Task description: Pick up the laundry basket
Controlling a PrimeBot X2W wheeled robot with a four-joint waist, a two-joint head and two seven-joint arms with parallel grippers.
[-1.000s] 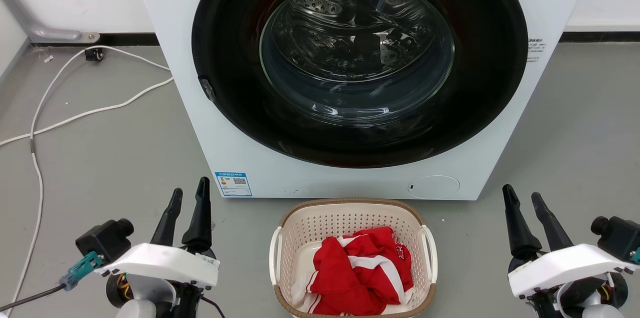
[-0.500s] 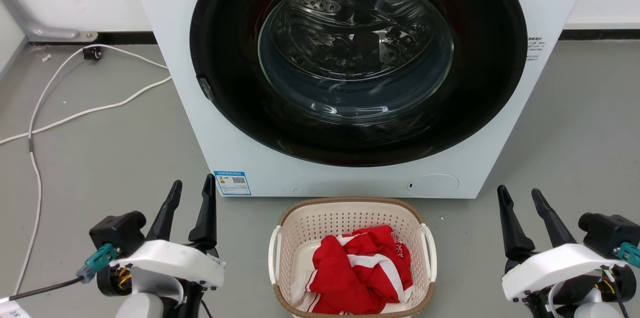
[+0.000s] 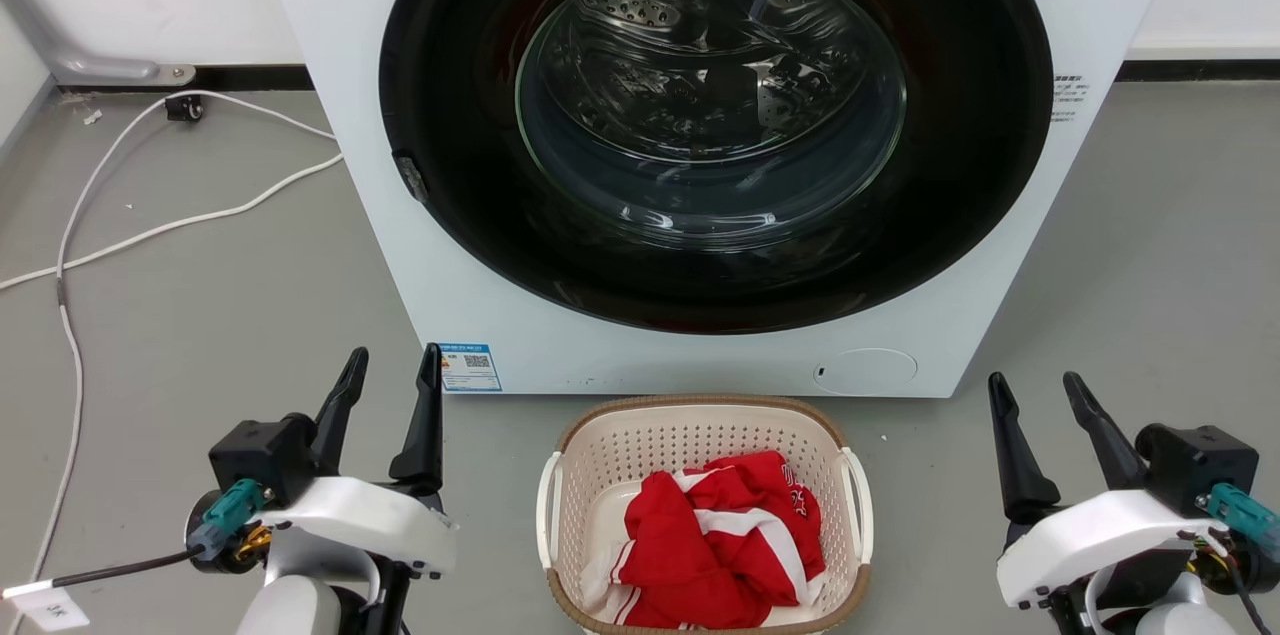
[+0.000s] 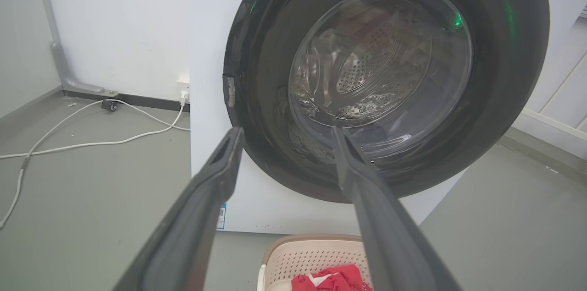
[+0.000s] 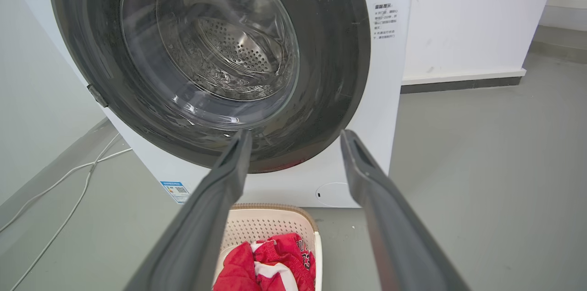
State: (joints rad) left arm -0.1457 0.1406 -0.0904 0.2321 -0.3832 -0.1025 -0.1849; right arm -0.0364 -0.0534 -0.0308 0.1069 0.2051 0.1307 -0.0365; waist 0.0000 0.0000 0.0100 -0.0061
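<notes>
Approach, I judge: left gripper point(image 3: 395, 355) and right gripper point(image 3: 1033, 382) hang wide open and empty, well apart from the laundry basket point(image 3: 690, 440) on the floor point(image 3: 200, 315) between them, just before the washing machine point(image 3: 340, 65). Next, both must swing inward to its sides.

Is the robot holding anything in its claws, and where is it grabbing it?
Nothing. The left gripper and right gripper are both open and empty, apart from the laundry basket between them.

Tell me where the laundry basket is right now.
In the head view the laundry basket stands on the floor at bottom centre, close in front of the washing machine, with red clothes inside.
</notes>
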